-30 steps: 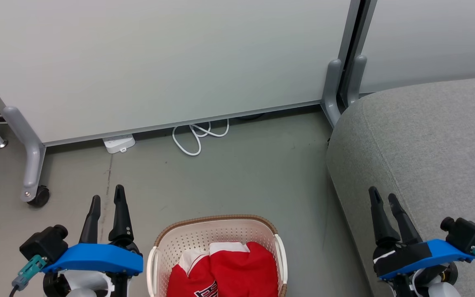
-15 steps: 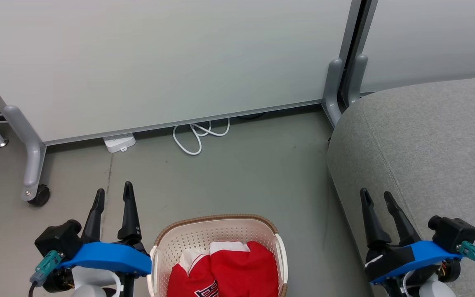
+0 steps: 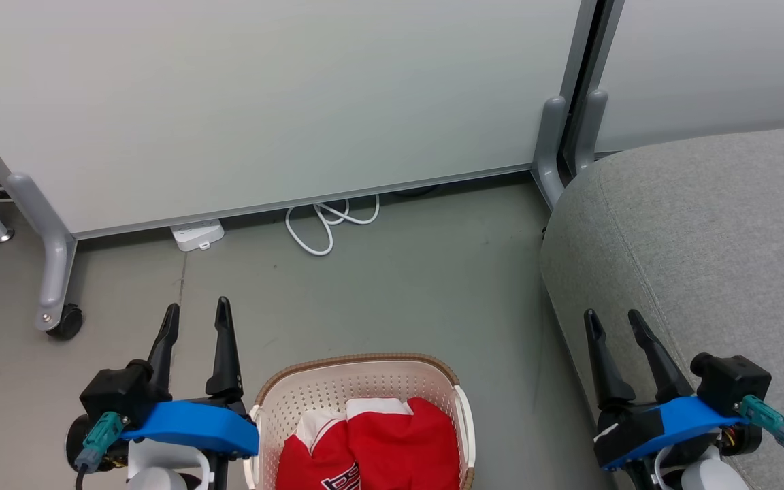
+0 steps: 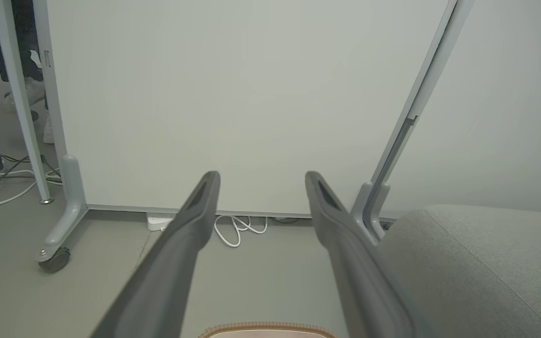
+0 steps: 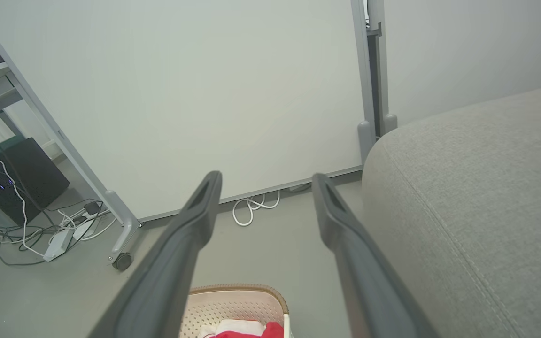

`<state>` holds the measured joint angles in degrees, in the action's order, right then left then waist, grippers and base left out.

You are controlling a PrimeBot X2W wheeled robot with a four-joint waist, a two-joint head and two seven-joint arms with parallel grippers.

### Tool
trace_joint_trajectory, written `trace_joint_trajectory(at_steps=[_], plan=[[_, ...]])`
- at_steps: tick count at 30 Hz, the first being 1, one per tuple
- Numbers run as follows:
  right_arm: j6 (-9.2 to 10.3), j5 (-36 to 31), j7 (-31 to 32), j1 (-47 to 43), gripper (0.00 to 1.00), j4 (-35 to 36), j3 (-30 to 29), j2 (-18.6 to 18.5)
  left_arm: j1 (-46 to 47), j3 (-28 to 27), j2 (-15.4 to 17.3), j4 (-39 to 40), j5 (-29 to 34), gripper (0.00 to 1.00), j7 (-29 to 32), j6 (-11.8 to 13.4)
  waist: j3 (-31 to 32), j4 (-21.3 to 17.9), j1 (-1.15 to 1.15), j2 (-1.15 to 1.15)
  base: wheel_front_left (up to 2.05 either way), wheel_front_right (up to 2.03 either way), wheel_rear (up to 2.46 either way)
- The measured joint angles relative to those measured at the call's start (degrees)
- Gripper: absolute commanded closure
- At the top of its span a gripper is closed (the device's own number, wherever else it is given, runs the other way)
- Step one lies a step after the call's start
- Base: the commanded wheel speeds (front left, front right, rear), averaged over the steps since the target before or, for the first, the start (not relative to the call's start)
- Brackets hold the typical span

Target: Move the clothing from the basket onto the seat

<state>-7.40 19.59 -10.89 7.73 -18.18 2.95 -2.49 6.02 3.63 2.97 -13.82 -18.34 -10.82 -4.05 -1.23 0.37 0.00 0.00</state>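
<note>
Nothing is done yet, I judge: the clothing (image 3: pixel 378 442) lies in the basket (image 3: pixel 358 358) (two red pieces, it seems), none on the seat (image 3: pixel 705 238). My left gripper (image 3: pixel 198 307) and right gripper (image 3: pixel 612 315) stand open, holding nothing.

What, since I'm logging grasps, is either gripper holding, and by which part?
Nothing. The left gripper and right gripper are both open and empty; the clothing lies in the basket.

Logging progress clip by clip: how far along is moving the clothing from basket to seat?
Done: nothing; the visible seat is bare. In hand: nothing; left gripper and right gripper hover open and empty either side of the basket. Left: all of it, since the red clothing lies in the basket.
</note>
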Motion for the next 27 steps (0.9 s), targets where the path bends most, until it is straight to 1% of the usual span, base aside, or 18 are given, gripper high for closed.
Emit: trace_joint_trajectory(at_steps=[23,27], plan=[[-0.02,-10.78,-2.81,0.31,0.00,-0.92,-0.01,-0.13,0.60,0.94,-0.01,-0.35,10.90,0.00,-2.89,-0.03,-0.45,0.08,0.00,0.00,0.00,0.00,0.00],[-0.02,-12.46,-3.07,0.34,0.00,-1.08,-0.07,-0.14,0.65,1.00,-0.01,-0.74,12.32,0.00,-3.19,-0.43,-0.51,0.17,0.00,0.00,0.00,0.00,0.00]])
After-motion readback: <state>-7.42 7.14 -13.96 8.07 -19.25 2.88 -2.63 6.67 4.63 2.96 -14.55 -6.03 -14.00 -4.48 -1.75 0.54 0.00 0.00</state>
